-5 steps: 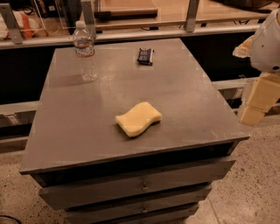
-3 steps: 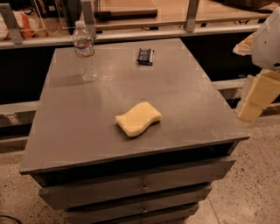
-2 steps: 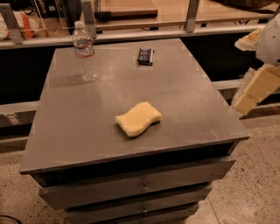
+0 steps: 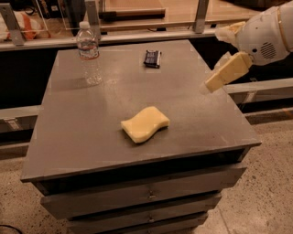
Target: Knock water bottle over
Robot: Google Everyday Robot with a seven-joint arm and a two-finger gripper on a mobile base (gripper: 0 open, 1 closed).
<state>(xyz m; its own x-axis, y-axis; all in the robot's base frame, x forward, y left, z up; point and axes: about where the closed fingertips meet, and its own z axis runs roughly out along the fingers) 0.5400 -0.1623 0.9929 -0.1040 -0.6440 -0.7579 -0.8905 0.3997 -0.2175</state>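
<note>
Camera view, single frame. Looking down from the front onto a grey table (image 4: 82, 137) with a flat dull top and drawers (image 4: 137, 194) stacked beneath the front edge. Found the water bottle (image 4: 89, 55) upright at the back left of the top, close to the rear edge, standing on its base with the white cap up and the narrow label band around the upper body; clear ribbed plastic, touching nothing else on the top. Noted a yellow sponge (image 4: 144, 124) lying flat near the middle of the top, somewhat toward the front, well apart from the bottle. Noted a small dark packet (image 4: 152, 58) flat at the back centre, near the rear edge, to the right of the bottle and apart from it; print too small to read. Located the gripper (image 4: 212, 59) in the air at the upper right, over the right edge of the table, carried on a rounded white wrist (image 4: 263, 36). Saw the two cream fingers (image 4: 229, 71) spread apart with a clear gap between, holding nothing. Saw the lower one angled down and to the left, hanging above the top. Judged the gripper well apart from the bottle, with the dark packet between the two across the back of the top. Beyond the table: a rail with metal posts (image 4: 200, 13); below, speckled floor (image 4: 270, 183).
</note>
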